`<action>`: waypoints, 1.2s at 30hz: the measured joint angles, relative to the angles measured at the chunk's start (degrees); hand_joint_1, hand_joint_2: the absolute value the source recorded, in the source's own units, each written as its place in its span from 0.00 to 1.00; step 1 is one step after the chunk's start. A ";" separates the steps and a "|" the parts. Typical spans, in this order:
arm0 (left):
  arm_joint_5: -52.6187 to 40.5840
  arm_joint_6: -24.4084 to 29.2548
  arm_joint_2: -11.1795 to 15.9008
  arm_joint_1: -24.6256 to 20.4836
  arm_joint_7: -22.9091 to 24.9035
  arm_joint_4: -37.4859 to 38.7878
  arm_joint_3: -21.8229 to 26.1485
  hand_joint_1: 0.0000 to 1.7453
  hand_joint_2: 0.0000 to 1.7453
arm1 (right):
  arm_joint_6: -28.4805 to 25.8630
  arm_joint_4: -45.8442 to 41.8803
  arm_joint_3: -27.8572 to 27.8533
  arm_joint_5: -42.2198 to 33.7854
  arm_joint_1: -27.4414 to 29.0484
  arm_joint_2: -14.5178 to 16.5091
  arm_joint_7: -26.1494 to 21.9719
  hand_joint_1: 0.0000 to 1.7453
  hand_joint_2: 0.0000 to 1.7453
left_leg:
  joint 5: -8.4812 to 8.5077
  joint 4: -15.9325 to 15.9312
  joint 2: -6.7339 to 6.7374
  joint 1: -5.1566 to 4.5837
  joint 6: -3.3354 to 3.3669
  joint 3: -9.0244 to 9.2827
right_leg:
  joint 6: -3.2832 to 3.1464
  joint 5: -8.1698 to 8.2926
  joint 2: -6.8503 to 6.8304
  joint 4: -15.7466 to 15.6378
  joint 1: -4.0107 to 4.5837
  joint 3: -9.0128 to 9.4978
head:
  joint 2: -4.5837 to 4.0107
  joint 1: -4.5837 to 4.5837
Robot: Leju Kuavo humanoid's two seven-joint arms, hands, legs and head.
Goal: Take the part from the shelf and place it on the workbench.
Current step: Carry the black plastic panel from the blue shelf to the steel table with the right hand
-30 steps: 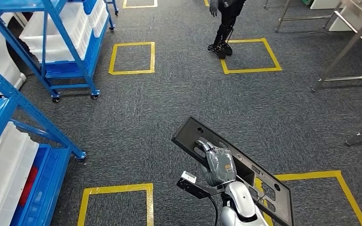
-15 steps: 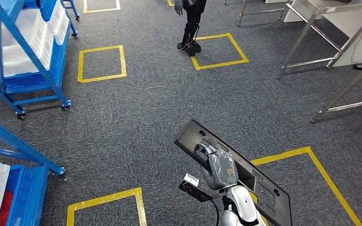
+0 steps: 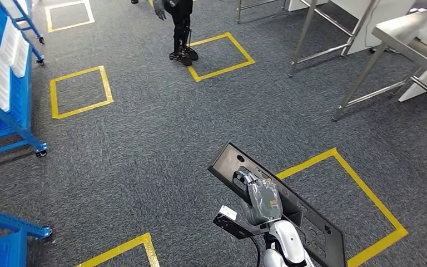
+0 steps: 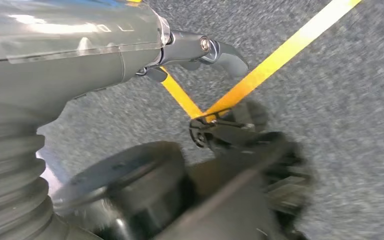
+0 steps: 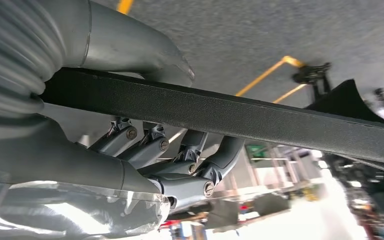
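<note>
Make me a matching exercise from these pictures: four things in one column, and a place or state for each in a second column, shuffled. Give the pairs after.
Things:
1. black part
2. blue shelf
3. steel workbench
4. yellow tape square

Places or states:
A. far right, on thin metal legs
B. held by the right hand
C. at the left edge, on castors
D. flat on the grey carpet

Pairs: 1-B, 2-C, 3-A, 4-D

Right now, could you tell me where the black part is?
In the head view the part is low and right of centre, held in the right hand above the carpet, over a yellow floor square.
</note>
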 joint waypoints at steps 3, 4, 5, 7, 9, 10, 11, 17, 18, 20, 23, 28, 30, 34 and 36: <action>-1.22 0.11 0.58 0.13 0.87 -0.01 -0.20 0.00 1.00 | 0.69 -0.58 0.00 0.62 0.95 0.02 0.60 1.00 1.00 | 5.23 -5.69 -0.89 0.01 0.37 1.77 | 0.10 -0.07 2.61 0.15 0.05 0.20 | 0.00 0.00; -1.68 0.17 0.87 0.12 1.17 -0.01 -0.33 0.00 1.00 | 0.90 -0.85 0.00 0.80 1.14 0.05 0.76 1.00 1.00 | 7.24 -9.77 -2.38 0.07 0.67 3.40 | 0.23 -0.14 3.36 0.29 0.08 0.17 | 0.00 0.01; -2.14 0.27 1.13 0.15 1.49 -0.01 -0.48 0.00 1.00 | 1.06 -1.04 0.01 0.91 1.27 0.09 0.86 1.00 1.00 | 8.50 -13.15 -3.73 0.15 0.88 4.80 | 0.44 -0.18 4.10 0.46 0.07 0.03 | 0.00 0.01; -3.18 0.59 1.55 0.30 2.12 -0.01 -0.92 0.00 1.00 | 1.34 -1.22 0.03 1.01 1.51 0.20 0.93 1.00 1.00 | 8.90 -16.05 -5.29 0.11 1.26 5.98 | 1.12 -0.10 5.36 0.63 -0.16 -0.42 | 0.00 0.01; -4.20 0.89 1.70 0.45 2.61 -0.01 -1.67 0.00 1.00 | 1.57 -1.30 0.08 1.04 1.79 0.27 0.93 1.00 1.00 | 9.06 -16.61 -4.10 0.22 1.73 6.25 | 1.93 0.09 6.37 0.47 -0.32 -0.72 | 0.00 0.01; -4.59 1.01 1.75 0.51 2.79 -0.01 -2.11 0.00 1.00 | 1.65 -1.34 0.10 1.05 1.81 0.28 0.92 1.00 1.00 | 9.24 -16.97 -3.44 0.38 2.07 6.41 | 2.26 -0.19 5.66 0.76 -0.21 -0.91 | 0.00 0.01; -4.85 1.05 1.77 0.57 2.89 0.00 -2.49 0.00 1.00 | 1.70 -1.38 0.15 1.06 1.66 0.28 0.90 1.00 1.00 | 9.43 -17.37 -2.71 0.55 2.37 6.57 | 2.51 -1.08 4.15 2.02 -0.07 -1.56 | 0.00 0.02; -3.92 1.67 1.81 1.65 1.85 0.00 -3.27 0.00 1.00 | 2.16 -1.28 0.57 0.86 0.95 0.22 0.86 1.00 1.00 | 9.11 -17.56 2.01 0.40 2.63 6.82 | 3.57 -6.07 -1.83 15.13 -0.46 -7.87 | 0.00 0.02; -3.77 1.74 1.80 1.67 1.62 0.00 -3.27 0.00 1.00 | 2.24 -1.25 0.57 0.82 0.87 0.20 0.87 1.00 1.00 | 8.96 -17.49 2.65 0.40 2.49 6.95 | 3.55 -4.25 -2.35 11.90 -0.49 -6.08 | 0.00 0.02; -3.74 1.85 1.77 1.65 1.45 0.00 -3.27 0.00 1.00 | 2.32 -1.25 0.62 0.74 0.46 0.17 0.87 1.00 1.00 | 8.53 -17.30 3.74 0.19 1.99 7.31 | 3.09 -1.33 -4.81 4.08 -0.20 -1.81 | 0.00 0.02; -3.79 2.10 1.75 1.61 1.49 0.00 -3.28 0.00 1.00 | 2.36 -1.21 0.73 0.14 -0.20 0.12 0.86 1.00 1.00 | 8.01 -17.08 5.25 -0.32 1.07 7.70 | 1.90 -0.76 -5.60 0.48 0.33 -0.16 | 0.00 0.01; -5.21 2.72 1.70 1.36 1.41 -0.01 -3.87 0.00 1.00 | 2.01 -1.38 0.80 -0.58 -0.28 -0.01 0.71 1.00 1.00 | 3.34 -9.95 1.60 0.17 -0.26 5.15 | 0.26 -0.51 -2.36 0.13 -0.14 0.07 | 0.00 0.00; -5.50 2.76 1.66 1.40 1.31 0.00 -4.11 0.00 1.00 | 1.94 -1.42 0.90 -0.59 -0.19 -0.02 0.71 1.00 1.00 | 0.18 -2.15 0.26 0.16 -0.29 1.32 | -0.05 -0.54 -0.94 0.20 -0.01 0.08 | 0.00 0.00; -5.84 2.90 1.67 1.19 1.12 0.00 -4.51 0.00 1.00 | 2.00 -1.42 0.96 -0.54 -0.17 -0.03 0.91 1.00 1.00 | 5.49 -6.76 -1.08 0.13 0.49 2.46 | -0.02 -0.71 2.46 0.58 0.21 0.33 | 0.00 0.00; -6.07 2.94 1.74 1.25 0.84 0.00 -4.78 0.00 1.00 | 2.05 -1.43 0.97 -0.50 -0.32 -0.02 1.14 1.00 1.00 | 8.24 -13.57 -3.68 0.19 1.10 5.26 | 0.36 -0.80 3.98 0.86 0.21 0.15 | 0.00 0.01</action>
